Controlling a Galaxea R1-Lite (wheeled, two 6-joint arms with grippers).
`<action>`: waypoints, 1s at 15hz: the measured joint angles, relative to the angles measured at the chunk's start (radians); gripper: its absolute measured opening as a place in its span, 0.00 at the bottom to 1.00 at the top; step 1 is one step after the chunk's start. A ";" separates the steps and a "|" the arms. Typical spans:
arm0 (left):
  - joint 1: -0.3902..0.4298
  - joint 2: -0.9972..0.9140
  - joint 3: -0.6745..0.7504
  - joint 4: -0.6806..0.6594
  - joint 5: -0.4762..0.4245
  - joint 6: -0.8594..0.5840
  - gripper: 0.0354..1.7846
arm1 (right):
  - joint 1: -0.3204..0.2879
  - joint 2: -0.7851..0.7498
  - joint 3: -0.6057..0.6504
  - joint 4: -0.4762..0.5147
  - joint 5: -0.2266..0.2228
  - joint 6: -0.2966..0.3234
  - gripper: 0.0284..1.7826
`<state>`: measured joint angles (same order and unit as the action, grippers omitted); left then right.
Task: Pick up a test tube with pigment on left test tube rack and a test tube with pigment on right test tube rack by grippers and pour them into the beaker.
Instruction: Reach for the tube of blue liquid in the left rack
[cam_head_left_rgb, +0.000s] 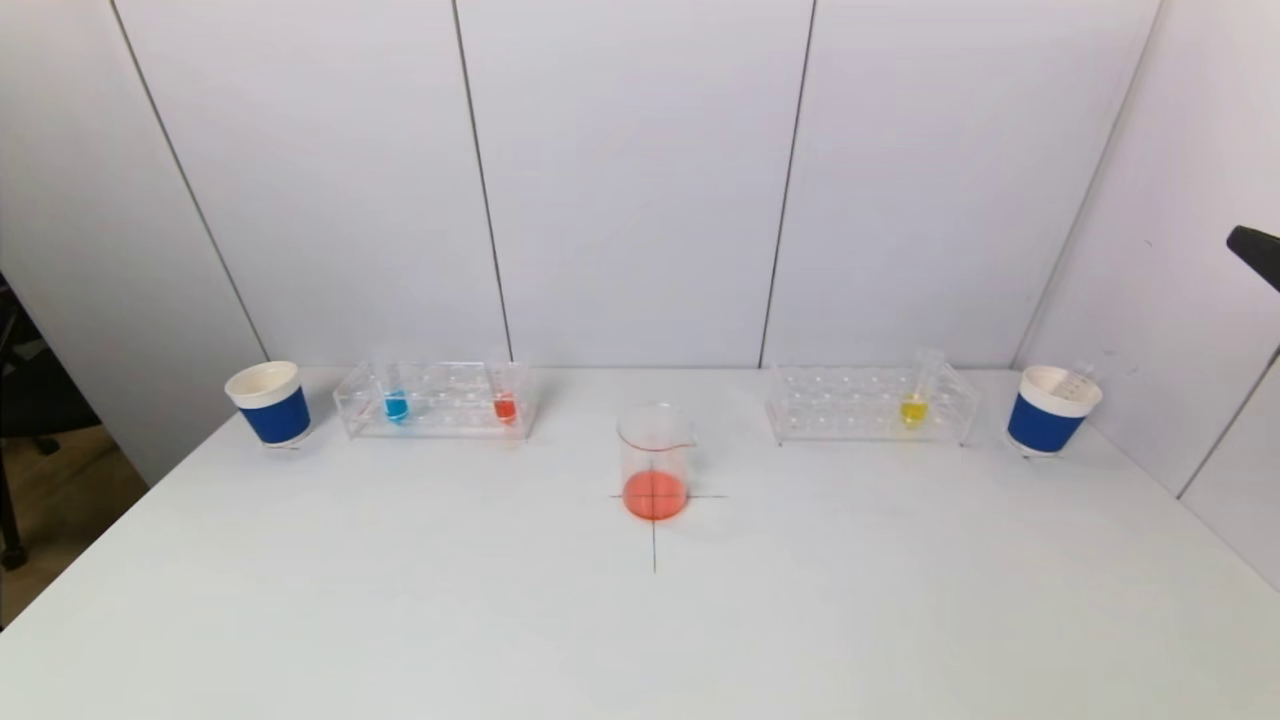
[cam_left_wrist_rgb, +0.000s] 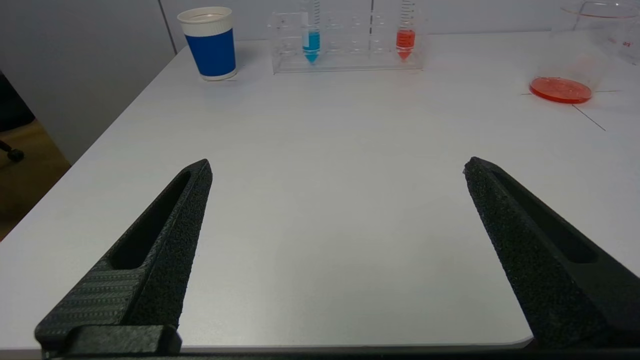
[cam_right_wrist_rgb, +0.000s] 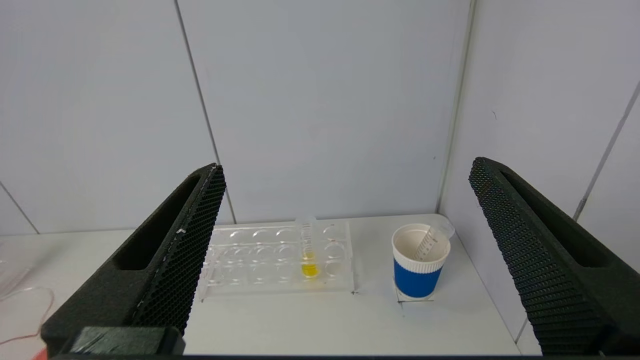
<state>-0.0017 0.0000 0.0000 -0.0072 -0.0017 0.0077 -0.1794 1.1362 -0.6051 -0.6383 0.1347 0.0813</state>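
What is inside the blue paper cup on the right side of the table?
The right blue cup holds one clear, graduated test tube, leaning against the rim. The tube looks empty. The cup's wall hides its lower end and the cup's bottom.

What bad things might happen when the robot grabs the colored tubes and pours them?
1. The yellow tube is thin and clear, so the open right gripper might miss it or tip it.
2. The beaker already holds red liquid, so a bump may spill it.
3. The blue tube and red tube share one rack; lifting one may drag the rack.
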 joint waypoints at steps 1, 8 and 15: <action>0.000 0.000 0.000 0.000 0.000 0.000 0.99 | 0.000 -0.042 0.009 0.030 0.003 0.001 0.99; 0.000 0.000 0.000 0.000 0.000 0.000 0.99 | 0.141 -0.298 0.171 0.070 -0.163 -0.024 0.99; 0.000 0.000 0.000 0.000 0.000 0.000 0.99 | 0.151 -0.607 0.365 0.208 -0.175 -0.043 0.99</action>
<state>-0.0017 0.0000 0.0000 -0.0072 -0.0017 0.0077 -0.0279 0.5296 -0.2404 -0.4304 -0.0402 0.0379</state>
